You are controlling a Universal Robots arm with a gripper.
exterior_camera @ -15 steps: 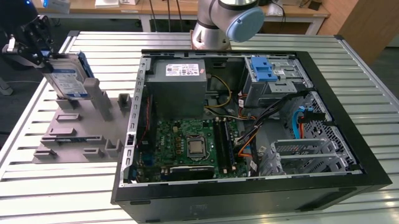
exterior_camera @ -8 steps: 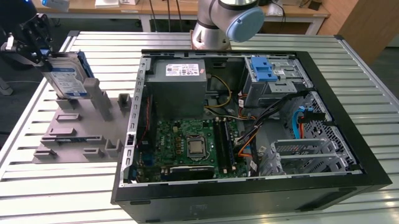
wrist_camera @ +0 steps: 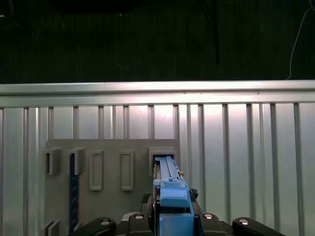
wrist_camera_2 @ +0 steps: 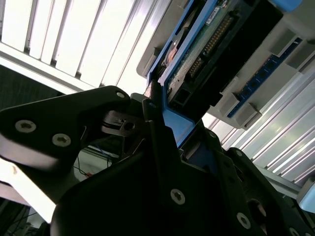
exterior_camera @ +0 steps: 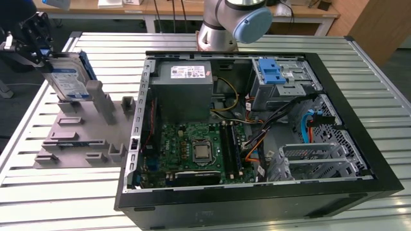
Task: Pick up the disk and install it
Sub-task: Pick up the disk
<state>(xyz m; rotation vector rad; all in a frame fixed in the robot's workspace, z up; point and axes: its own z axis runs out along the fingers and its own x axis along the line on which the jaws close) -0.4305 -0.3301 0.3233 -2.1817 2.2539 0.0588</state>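
In the exterior view, an open black computer case lies on its side on a slatted metal table. Inside are a grey metal box with a white sticker, a green motherboard, bundled cables, and a blue latch piece on the drive cage near the far corner. At the exterior view's left of the case lies a grey slotted holder. The disk stands in its far slot, leaning a little, label outward. The gripper is at the disk's upper edge, while the arm's base stands behind the case. In the second wrist view the black fingers are pinched on the blue carrier of the disk, one on each side. The first wrist view looks along the disk: its near end sits clamped in the gripper and its far end meets a slot in the holder; I cannot tell whether that end has lifted free.
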